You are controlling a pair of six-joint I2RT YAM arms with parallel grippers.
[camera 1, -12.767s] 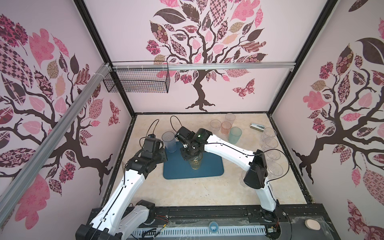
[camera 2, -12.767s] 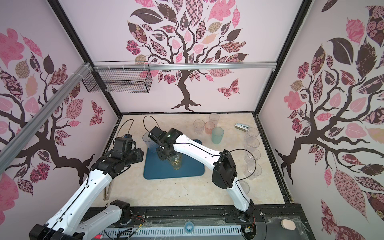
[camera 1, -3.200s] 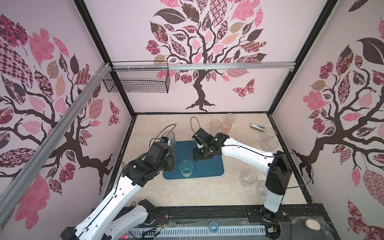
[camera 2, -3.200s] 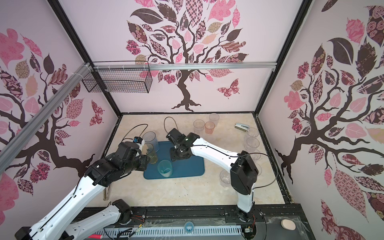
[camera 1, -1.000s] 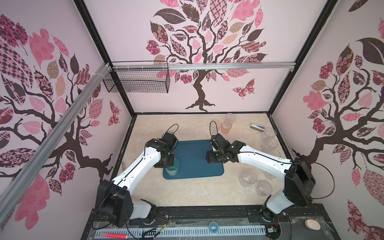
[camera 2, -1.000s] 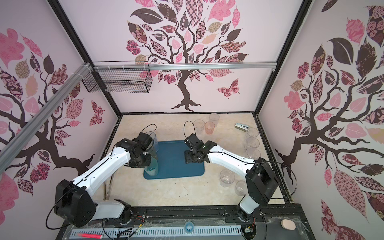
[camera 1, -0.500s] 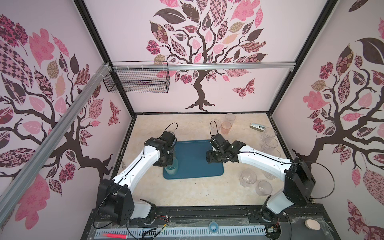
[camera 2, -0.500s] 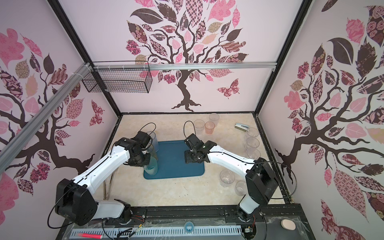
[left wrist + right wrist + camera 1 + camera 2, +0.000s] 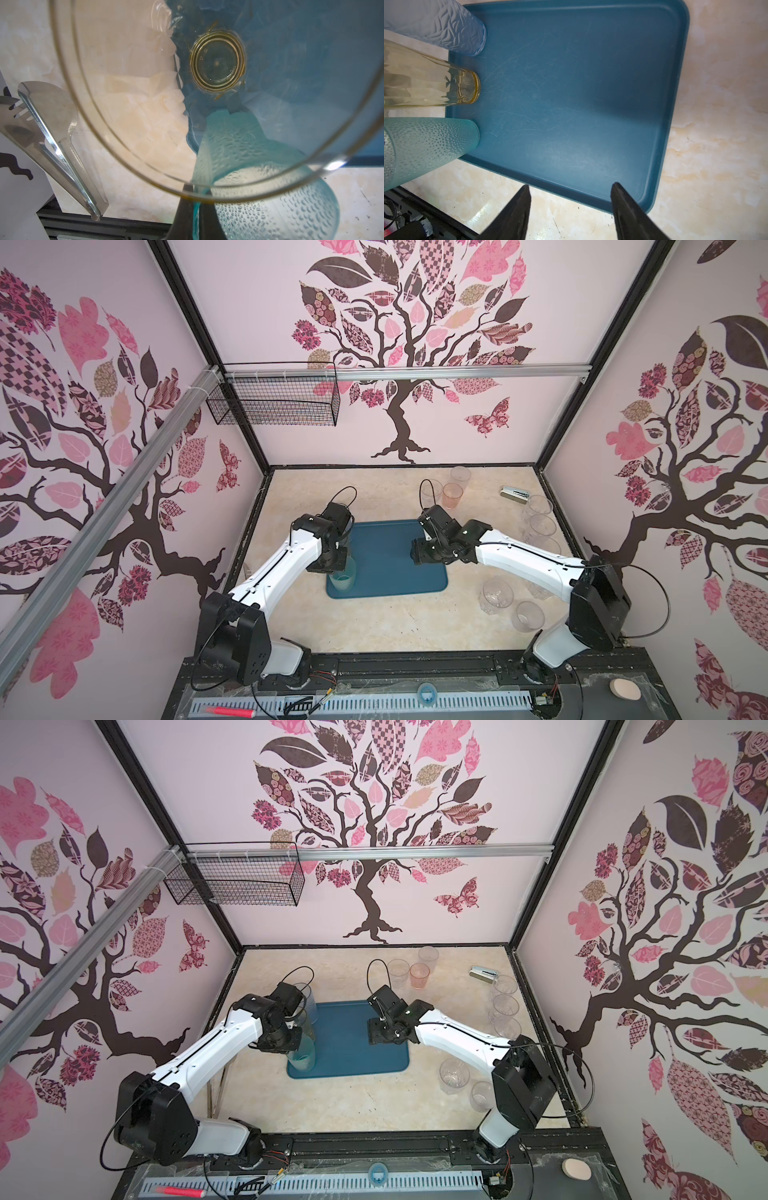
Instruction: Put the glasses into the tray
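The dark teal tray [image 9: 390, 568] lies mid-table. Three glasses stand along its left edge: a blue-grey one [image 9: 438, 25] farthest back, a yellow one [image 9: 429, 83] in the middle, and a dimpled teal one [image 9: 343, 576] at the front corner. My left gripper [image 9: 196, 199] is shut on the teal glass's rim, and its base [image 9: 217, 62] rests on the tray. My right gripper [image 9: 571, 186] hangs open over the tray's right part, with nothing between its fingers; in a top view the right gripper [image 9: 374, 1036] sits low over the tray.
A pink glass [image 9: 452, 495] and clear glasses [image 9: 460, 477] stand at the back. More clear glasses [image 9: 540, 526] line the right wall and the front right [image 9: 496, 593]. A silver stapler [image 9: 514, 492] lies back right. A metal utensil [image 9: 47, 124] lies by the left wall. A wire basket [image 9: 274, 404] hangs high.
Nothing has visibly moved in the last second. About thirteen seconds ago my right gripper held the yellow glass at the tray's middle; it now stands on the tray.
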